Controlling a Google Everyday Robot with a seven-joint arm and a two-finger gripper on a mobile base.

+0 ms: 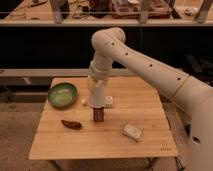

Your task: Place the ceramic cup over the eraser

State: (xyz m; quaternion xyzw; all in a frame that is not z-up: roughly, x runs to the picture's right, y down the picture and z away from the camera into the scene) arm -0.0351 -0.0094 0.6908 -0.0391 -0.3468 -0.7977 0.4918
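The ceramic cup (96, 96) is white and tapered. It hangs upright in my gripper (95, 85), well above the table. My gripper comes down from the white arm and is shut on the cup's upper part. The eraser (98, 114), a small dark block, stands on the wooden table (100, 142) directly below the cup. The cup's lower rim is above the eraser's top; I cannot tell how far, or whether they touch.
A green bowl (62, 95) sits at the table's back left. A long white box (107, 101) lies behind the eraser. A reddish-brown item (71, 124) lies front left and a pale wrapped packet (132, 132) front right. Shelving stands behind the table.
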